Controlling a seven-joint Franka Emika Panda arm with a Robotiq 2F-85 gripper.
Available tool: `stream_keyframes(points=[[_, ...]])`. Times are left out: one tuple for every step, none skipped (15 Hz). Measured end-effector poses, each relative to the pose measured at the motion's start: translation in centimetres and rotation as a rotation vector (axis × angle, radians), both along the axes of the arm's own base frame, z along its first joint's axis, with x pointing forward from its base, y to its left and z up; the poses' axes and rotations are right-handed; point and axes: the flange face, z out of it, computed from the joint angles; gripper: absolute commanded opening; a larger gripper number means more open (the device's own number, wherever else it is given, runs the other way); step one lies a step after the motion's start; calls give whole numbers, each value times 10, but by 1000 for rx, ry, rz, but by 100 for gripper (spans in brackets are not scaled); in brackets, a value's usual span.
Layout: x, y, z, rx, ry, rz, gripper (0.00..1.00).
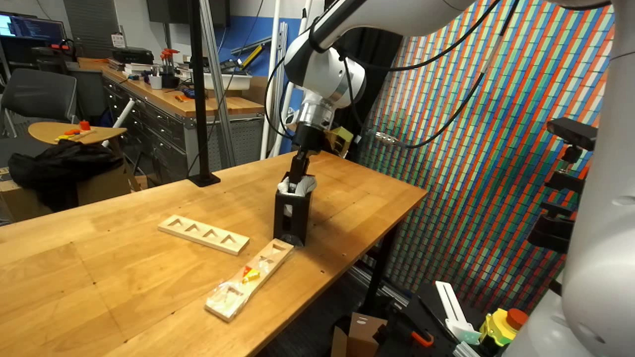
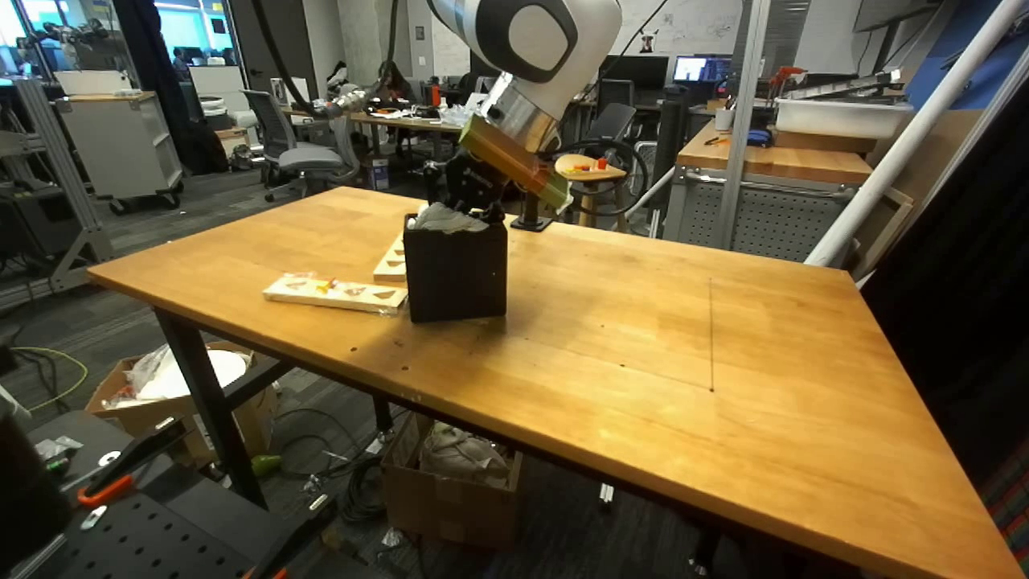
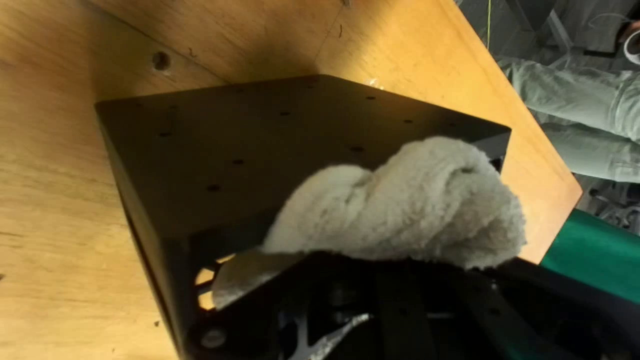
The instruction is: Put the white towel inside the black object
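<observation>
The matte black angular box (image 2: 457,273), its flat walls pierced by small holes and slots, stands upright on the smooth honey-coloured wooden counter (image 2: 723,346). Bunched in the box's mouth is the soft white towel (image 3: 400,210), its nubbly, rounded folds bulging above the rim. The black claw (image 1: 295,181) points down into the box, jaws closed together; the tips are hidden, so whether they pinch any cloth is not visible. A glossy, plastic-wrapped pale wooden strip (image 1: 241,286) ends just beside the box's foot; an oblong pale wooden strip with triangular recesses (image 1: 203,234) lies farther from it.
</observation>
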Motion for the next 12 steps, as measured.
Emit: stream_keyframes(points=[[0,0,0,1,2,1,0],[0,0,0,2,3,2,0],[0,0,0,3,4,2,0],[0,0,0,3,4,2,0],[0,0,0,3,4,2,0],[0,0,0,2,4,2,0],[0,0,0,1,4,3,0],[0,-1,1,-1,3,4,0],[0,-1,1,-6,2,5,0],[1,-3,3,-17,-5,8,0],[2,-6,6,-40,-19,11,0],[3,-10,12,-72,-40,16,0]])
